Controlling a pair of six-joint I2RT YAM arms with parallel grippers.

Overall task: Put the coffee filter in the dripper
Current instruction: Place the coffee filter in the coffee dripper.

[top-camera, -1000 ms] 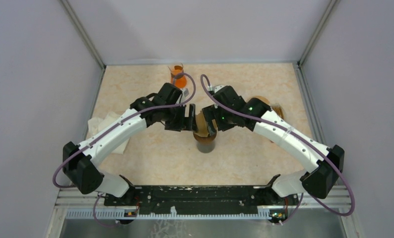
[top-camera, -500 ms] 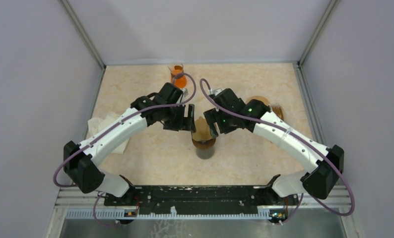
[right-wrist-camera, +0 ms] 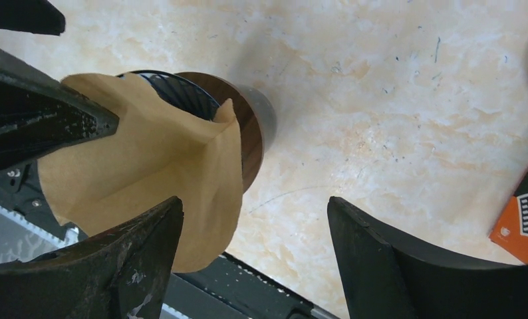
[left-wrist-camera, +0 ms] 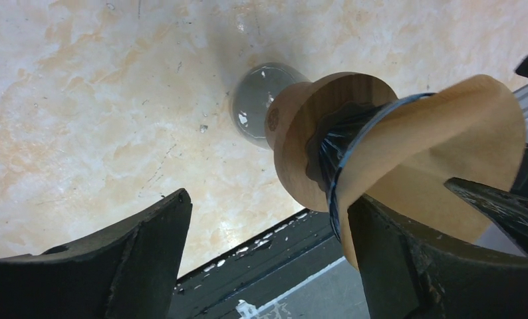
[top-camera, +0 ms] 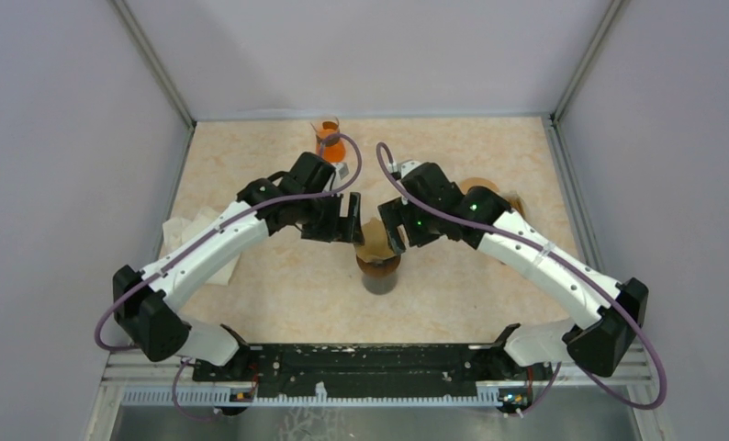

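While the left gripper (left-wrist-camera: 264,212) and right gripper (right-wrist-camera: 255,206) are kept with fingers apart and nothing clamped, the dripper (left-wrist-camera: 294,126) is flanked. The coffee filter (right-wrist-camera: 148,153) is lodged crookedly in it. The paper is judged light, limp and easily creased, and is best pinched at its raised rim.

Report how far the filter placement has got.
Done: the brown paper coffee filter sits in the black ribbed dripper. In hand: left gripper and right gripper flank it, jaws open. Remaining: one side folds inward; it probably needs seating flat.

Elbow of right arm (top-camera: 609,323) farther outward.
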